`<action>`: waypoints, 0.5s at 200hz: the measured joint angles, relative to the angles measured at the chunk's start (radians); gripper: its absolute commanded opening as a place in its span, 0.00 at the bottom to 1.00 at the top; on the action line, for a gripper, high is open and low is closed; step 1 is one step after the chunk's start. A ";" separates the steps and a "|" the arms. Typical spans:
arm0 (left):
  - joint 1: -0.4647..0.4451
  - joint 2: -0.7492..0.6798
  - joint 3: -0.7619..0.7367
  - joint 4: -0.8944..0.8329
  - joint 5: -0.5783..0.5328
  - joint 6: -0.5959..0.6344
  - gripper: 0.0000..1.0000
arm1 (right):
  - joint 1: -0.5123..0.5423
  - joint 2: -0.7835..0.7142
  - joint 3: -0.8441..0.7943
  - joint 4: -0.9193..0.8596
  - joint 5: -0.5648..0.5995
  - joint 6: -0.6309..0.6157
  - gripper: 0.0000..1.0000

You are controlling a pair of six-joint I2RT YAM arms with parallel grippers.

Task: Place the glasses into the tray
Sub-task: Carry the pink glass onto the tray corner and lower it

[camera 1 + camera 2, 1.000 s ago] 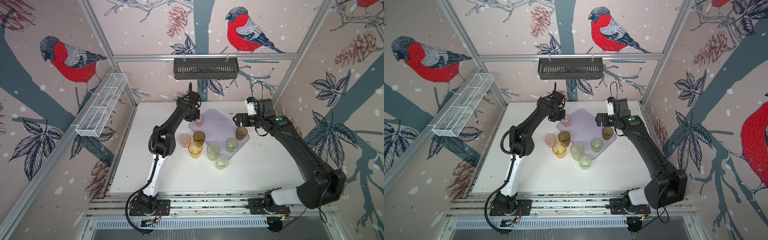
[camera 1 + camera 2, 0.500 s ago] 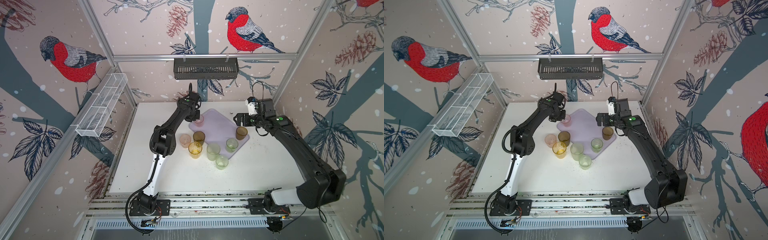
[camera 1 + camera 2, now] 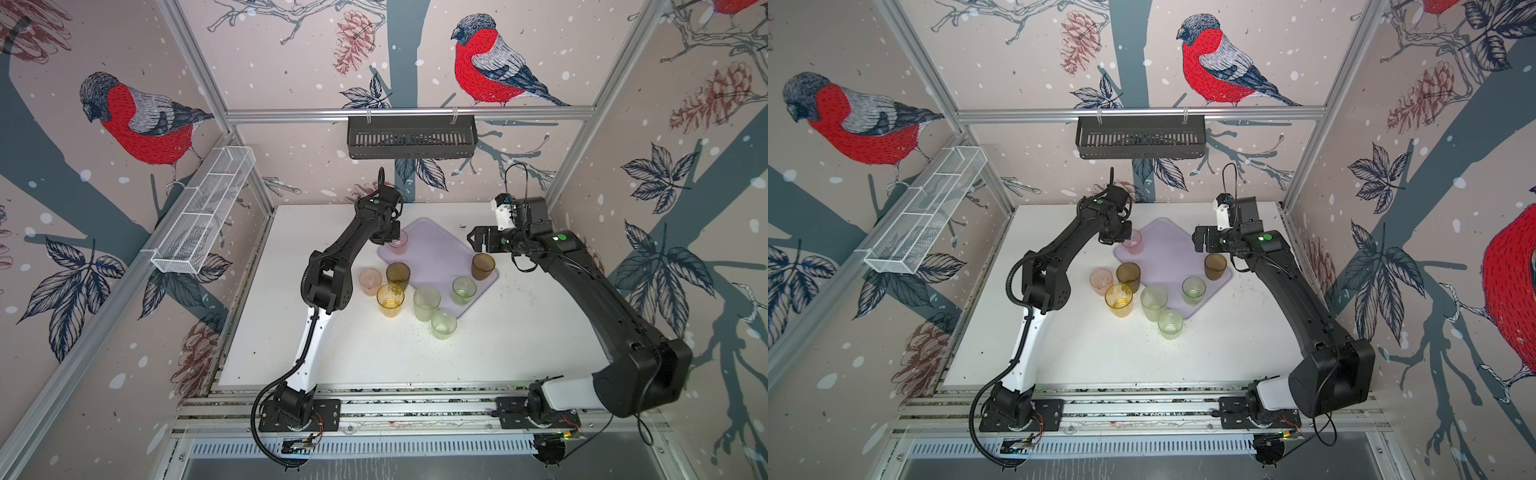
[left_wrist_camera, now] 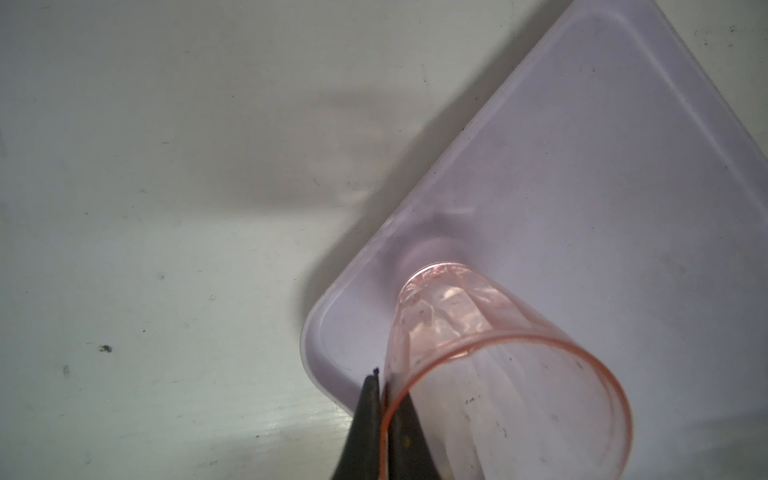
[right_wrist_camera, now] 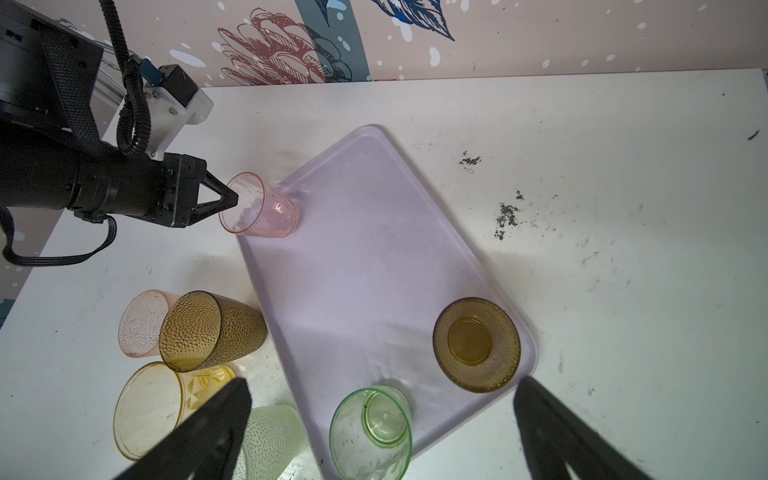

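The lilac tray (image 3: 432,253) lies at an angle on the white table and shows in both top views (image 3: 1167,249). My left gripper (image 3: 387,237) is shut on the rim of a smooth pink glass (image 4: 478,365) whose base is at the tray's left corner (image 5: 266,208). A brown glass (image 3: 483,266) and a green glass (image 3: 464,290) stand in the tray. My right gripper (image 5: 382,385) hangs open and empty above them (image 3: 474,241). On the table left of the tray stand a brown glass (image 3: 397,273), a pink glass (image 3: 370,281), an amber glass (image 3: 390,299) and two frosted glasses (image 3: 426,302) (image 3: 444,324).
A black slatted basket (image 3: 411,137) hangs on the back rail, and a white wire basket (image 3: 203,216) is fixed on the left frame. Dark crumbs (image 5: 505,216) lie on the table right of the tray.
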 measured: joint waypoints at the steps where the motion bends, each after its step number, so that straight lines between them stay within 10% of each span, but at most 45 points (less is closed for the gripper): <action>1: 0.000 0.000 0.000 0.000 0.000 0.000 0.00 | 0.000 0.000 0.000 0.000 0.000 0.000 1.00; 100: 0.000 0.004 -0.002 0.015 0.001 -0.015 0.00 | -0.008 0.000 0.000 0.000 0.000 0.000 1.00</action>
